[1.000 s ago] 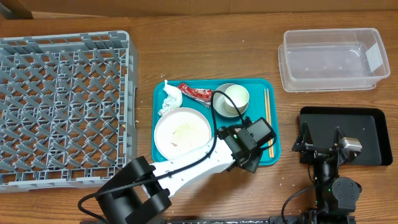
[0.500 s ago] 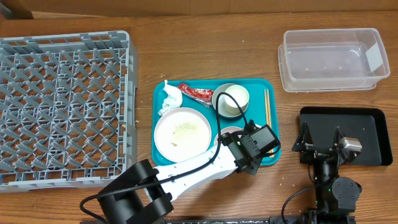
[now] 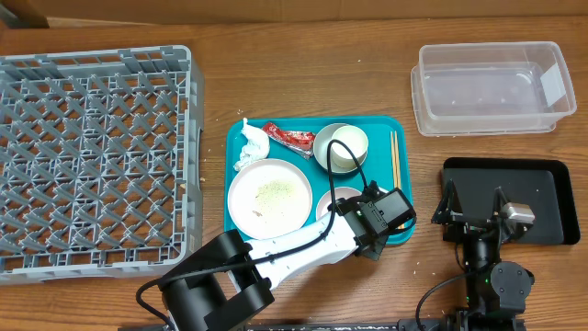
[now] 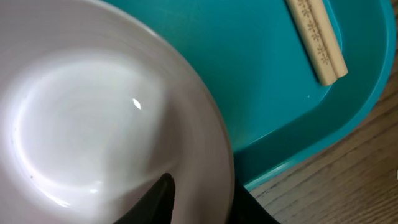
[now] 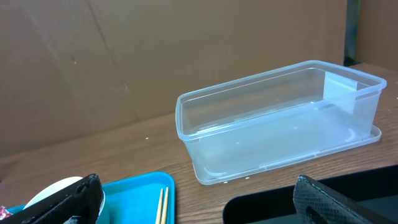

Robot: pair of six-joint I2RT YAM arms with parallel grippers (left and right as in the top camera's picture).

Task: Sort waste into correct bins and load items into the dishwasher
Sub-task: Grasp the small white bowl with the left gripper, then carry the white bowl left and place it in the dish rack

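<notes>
My left gripper [image 3: 355,210] reaches over the teal tray [image 3: 237,225], its fingers straddling the right rim of the smaller white dish [image 3: 335,199]. In the left wrist view one finger [image 4: 158,198] lies inside the dish [image 4: 93,124] and the other sits outside the rim; the gripper [image 4: 202,200] is closing on it. The large white plate [image 3: 269,198] carries rice crumbs. A white cup [image 3: 350,143] sits in the metal bowl [image 3: 323,154]. A crumpled napkin [image 3: 249,147] and red wrapper [image 3: 288,138] lie at the tray's back. My right gripper [image 3: 473,208] stands open over the black tray [image 3: 544,198].
The grey dish rack [image 3: 92,156] fills the left side. The clear tub [image 3: 491,87] stands at the back right, also in the right wrist view [image 5: 280,124]. Wooden chopsticks [image 3: 395,167] lie along the teal tray's right edge, close to my left gripper.
My left gripper moved a little down onto the small dish's rim and its fingers closed in on it. The right arm has not moved.
</notes>
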